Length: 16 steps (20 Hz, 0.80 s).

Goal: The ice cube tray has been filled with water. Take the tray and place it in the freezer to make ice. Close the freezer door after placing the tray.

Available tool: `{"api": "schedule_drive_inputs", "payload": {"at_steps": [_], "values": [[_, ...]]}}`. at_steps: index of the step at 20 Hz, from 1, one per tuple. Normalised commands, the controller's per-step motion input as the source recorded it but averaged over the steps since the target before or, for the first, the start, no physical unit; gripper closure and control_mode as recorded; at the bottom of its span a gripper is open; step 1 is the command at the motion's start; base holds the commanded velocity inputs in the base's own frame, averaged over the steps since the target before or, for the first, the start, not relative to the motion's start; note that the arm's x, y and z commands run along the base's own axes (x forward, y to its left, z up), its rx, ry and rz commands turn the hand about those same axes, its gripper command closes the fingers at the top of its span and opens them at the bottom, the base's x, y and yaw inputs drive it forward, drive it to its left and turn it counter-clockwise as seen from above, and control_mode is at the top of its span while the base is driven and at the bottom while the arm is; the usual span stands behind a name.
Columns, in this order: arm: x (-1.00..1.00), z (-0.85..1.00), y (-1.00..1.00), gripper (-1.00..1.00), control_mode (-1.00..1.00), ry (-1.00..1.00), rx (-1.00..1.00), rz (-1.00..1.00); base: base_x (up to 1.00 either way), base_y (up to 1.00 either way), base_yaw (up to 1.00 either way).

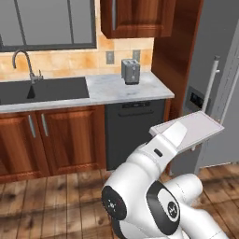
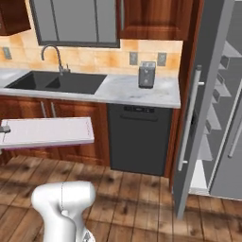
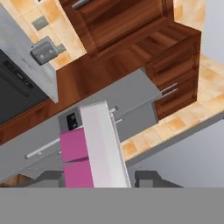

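Note:
I hold the ice cube tray [image 1: 192,130], a pale pinkish-white slab, level in the air in front of the fridge. The right base view shows the ice cube tray [image 2: 47,131] reaching in from the left edge. My gripper [image 3: 101,178] is shut on the tray's near end, a finger on each side of the ice cube tray [image 3: 103,140]. The freezer door [image 2: 203,94] stands swung open with its bar handle [image 2: 189,118] facing me. Behind it, the pale freezer inside [image 2: 218,99] shows its shelves. The dark dispenser panel [image 1: 196,98] lies just beyond the tray's far end.
The grey toaster [image 1: 131,71] stands on the marble counter [image 1: 116,88] left of the fridge. The black dishwasher front [image 1: 133,130] sits below it. Further left is the dark sink [image 1: 44,89]. The right-hand fridge door [image 2: 235,142] is closed. Wooden floor [image 2: 132,198] lies ahead.

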Motion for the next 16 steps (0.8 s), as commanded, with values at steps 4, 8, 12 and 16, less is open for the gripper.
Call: {"api": "schedule_drive_inputs", "payload": {"at_steps": [4, 8, 12, 16], "values": [[0.00, 0.00, 0.00, 1.00, 1.00, 0.00, 0.00, 0.00, -0.29, -0.42, -0.03], [0.00, 0.00, 0.00, 1.00, 1.00, 0.00, 0.00, 0.00, -0.11, -0.55, -0.03], [0.00, 0.00, 0.00, 1.00, 1.00, 0.00, 0.00, 0.00, -0.04, -0.61, -0.03], [0.00, 0.00, 0.00, 1.00, 1.00, 0.00, 0.00, 0.00, 0.00, -0.69, -0.03]]}}
